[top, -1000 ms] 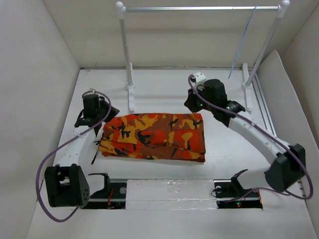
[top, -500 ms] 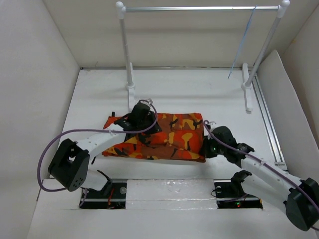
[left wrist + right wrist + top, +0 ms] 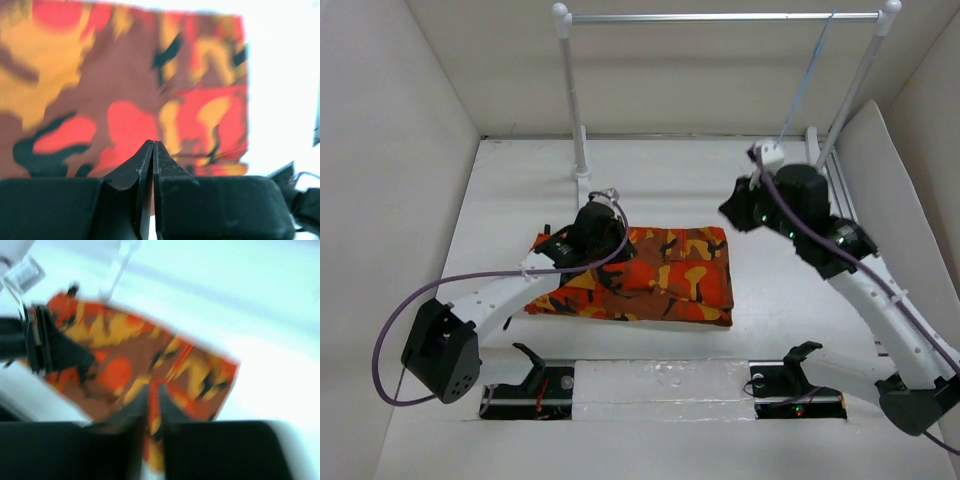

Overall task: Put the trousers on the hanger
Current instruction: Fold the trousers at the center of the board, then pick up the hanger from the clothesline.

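The camouflage trousers (image 3: 665, 272) lie folded flat on the white table. My left gripper (image 3: 610, 262) hovers over their left half; in the left wrist view (image 3: 152, 144) its jaws are shut and empty, with the cloth (image 3: 125, 90) below. My right gripper (image 3: 732, 212) is raised above the table just past the trousers' far right corner; its view is blurred, and the gripper (image 3: 153, 388) has its jaws almost together and empty above the trousers (image 3: 130, 360). The pale blue hanger (image 3: 807, 85) hangs from the rack's bar at the right end.
A white-posted rack with a silver crossbar (image 3: 720, 17) stands at the back, its feet (image 3: 582, 185) on the table. White walls close in the left, back and right. A rail (image 3: 855, 230) runs along the right side.
My right arm swung up and back from the trousers' near right corner to the far right. My left gripper stayed over the trousers' left half, shifting slightly back.
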You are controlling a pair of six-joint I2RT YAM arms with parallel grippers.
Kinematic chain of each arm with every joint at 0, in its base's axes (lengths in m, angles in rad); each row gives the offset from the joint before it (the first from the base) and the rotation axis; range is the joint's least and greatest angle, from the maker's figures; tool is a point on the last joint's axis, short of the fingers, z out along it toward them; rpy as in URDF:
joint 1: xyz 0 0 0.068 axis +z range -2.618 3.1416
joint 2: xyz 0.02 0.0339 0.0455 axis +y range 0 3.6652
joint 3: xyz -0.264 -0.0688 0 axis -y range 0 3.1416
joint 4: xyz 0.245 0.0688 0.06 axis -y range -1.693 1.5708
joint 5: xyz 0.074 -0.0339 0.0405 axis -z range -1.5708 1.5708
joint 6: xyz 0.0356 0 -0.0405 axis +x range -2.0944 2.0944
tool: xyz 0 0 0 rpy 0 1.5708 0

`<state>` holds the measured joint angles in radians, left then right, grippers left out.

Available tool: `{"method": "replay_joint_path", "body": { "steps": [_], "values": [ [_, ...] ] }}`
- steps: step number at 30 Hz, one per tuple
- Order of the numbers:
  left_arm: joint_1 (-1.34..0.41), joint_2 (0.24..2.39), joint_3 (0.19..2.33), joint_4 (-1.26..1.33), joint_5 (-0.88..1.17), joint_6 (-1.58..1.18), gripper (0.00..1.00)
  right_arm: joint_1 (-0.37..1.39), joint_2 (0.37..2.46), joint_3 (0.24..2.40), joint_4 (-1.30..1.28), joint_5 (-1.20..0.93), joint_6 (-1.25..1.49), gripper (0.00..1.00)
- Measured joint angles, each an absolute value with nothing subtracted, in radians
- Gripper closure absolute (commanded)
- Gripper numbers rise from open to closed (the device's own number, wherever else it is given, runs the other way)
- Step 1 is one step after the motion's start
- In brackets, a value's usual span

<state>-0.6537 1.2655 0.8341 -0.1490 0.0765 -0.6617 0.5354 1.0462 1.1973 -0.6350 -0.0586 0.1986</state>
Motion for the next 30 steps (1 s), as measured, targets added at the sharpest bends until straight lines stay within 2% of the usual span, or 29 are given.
{"method": "replay_joint_path", "body": {
  "steps": [4, 5, 6, 8, 9, 10, 11, 14, 18, 19, 20, 23, 25, 28, 29, 30],
  "values": [
    [-0.668, 1.263, 0.94, -0.144, 0.057, -0.624, 1.0, 0.419, 1.171, 1.576, -0.631, 0.009, 0.091, 1.0],
    [-0.677, 1.262, 0.953, -0.146, 0.048, -0.614, 1.0, 0.368, 1.196, 1.634, -0.628, 0.02, 0.069, 0.9],
    [-0.686, 1.262, 0.963, -0.147, 0.044, -0.605, 1.0, 0.311, 1.225, 1.695, -0.634, 0.022, 0.052, 0.62],
    [-0.702, 1.261, 0.97, -0.152, 0.031, -0.593, 0.99, 0.203, 1.298, 1.809, -0.63, 0.022, 0.023, 0.46],
    [-0.708, 1.261, 0.97, -0.158, 0.024, -0.588, 0.94, 0.145, 1.338, 1.86, -0.626, 0.014, 0.012, 0.39],
    [-0.712, 1.259, 0.97, -0.165, 0.02, -0.583, 0.89, 0.092, 1.378, 1.901, -0.625, -0.001, 0.006, 0.38],
    [-0.713, 1.258, 0.97, -0.169, 0.018, -0.58, 0.8, 0.049, 1.422, 1.937, -0.628, -0.021, -0.001, 0.37],
    [-0.712, 1.239, 0.97, -0.178, 0.012, -0.57, 0.72, -0.049, 1.55, 2.001, -0.624, -0.091, -0.006, 0.35],
    [-0.712, 1.207, 0.969, -0.175, 0.021, -0.558, 0.72, -0.084, 1.689, 2.005, -0.627, -0.173, -0.006, 0.37],
    [-0.712, 1.202, 0.967, -0.173, 0.027, -0.554, 0.72, -0.087, 1.714, 1.995, -0.62, -0.199, -0.007, 0.41],
    [-0.712, 1.2, 0.963, -0.173, 0.028, -0.554, 0.72, -0.091, 1.737, 1.98, -0.618, -0.229, -0.007, 0.41],
    [-0.712, 1.2, 0.937, -0.169, 0.033, -0.554, 0.73, -0.099, 1.743, 1.89, -0.547, -0.327, 0.003, 0.42],
    [-0.712, 1.201, 0.905, -0.172, 0.034, -0.554, 0.75, -0.105, 1.727, 1.813, -0.47, -0.381, 0.019, 0.47],
    [-0.712, 1.202, 0.871, -0.186, 0.038, -0.555, 0.76, -0.119, 1.704, 1.724, -0.382, -0.432, 0.042, 0.8],
    [-0.712, 1.202, 0.865, -0.188, 0.039, -0.556, 0.76, -0.121, 1.697, 1.704, -0.366, -0.44, 0.05, 0.95],
    [-0.712, 1.202, 0.862, -0.192, 0.04, -0.558, 0.76, -0.125, 1.691, 1.688, -0.353, -0.439, 0.065, 1.0]
  ]
}}
